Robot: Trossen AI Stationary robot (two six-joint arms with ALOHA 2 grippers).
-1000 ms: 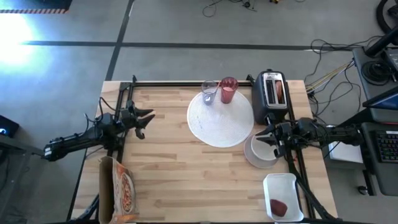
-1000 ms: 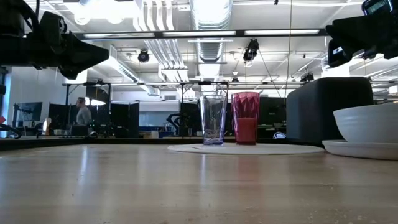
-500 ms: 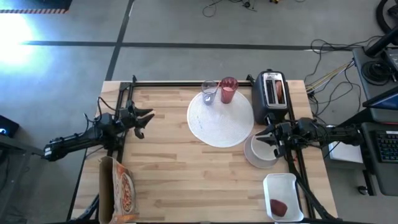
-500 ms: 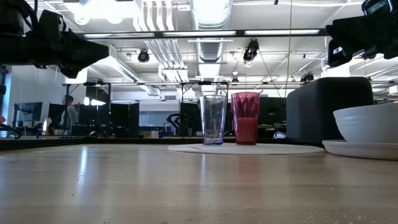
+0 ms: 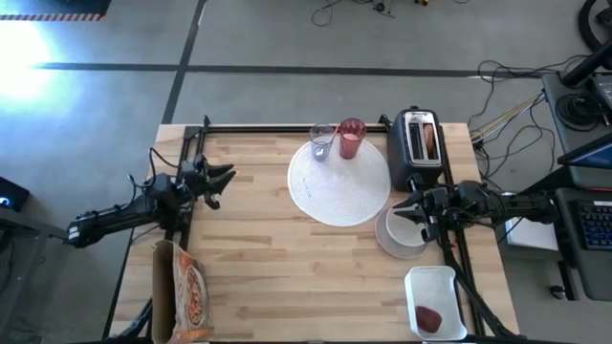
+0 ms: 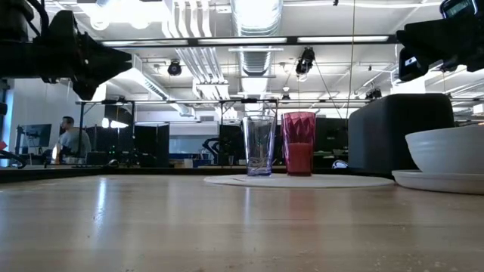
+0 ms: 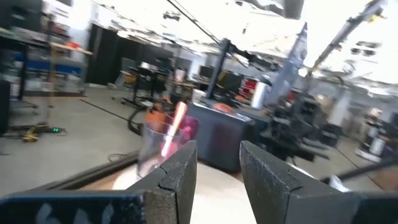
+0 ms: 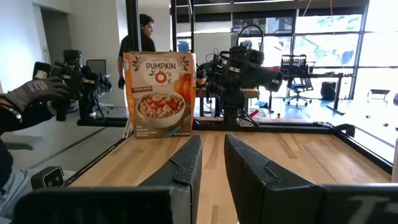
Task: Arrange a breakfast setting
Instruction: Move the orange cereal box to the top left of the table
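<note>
Taking the large plate (image 5: 339,180) as landmark: the small bowl (image 5: 399,235) sits just off its right-front edge, directly under the right gripper (image 5: 411,212), whose jaws stand slightly parted and hold nothing. The pink tumbler (image 5: 351,139) stands on the plate's far rim. Well to the plate's left, the left gripper (image 5: 216,182) hovers, narrowly parted, empty. The right arm is the nearer one.

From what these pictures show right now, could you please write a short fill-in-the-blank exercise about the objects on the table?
1. The pink tumbler stands on the large white ____.
2. The browned bread piece sits in a slot of the ____.
3. The dark-red fruit lies in the rectangular white ____.
4. The right gripper is above the small white ____.

Missing words: plate; toaster; tray; bowl
</note>
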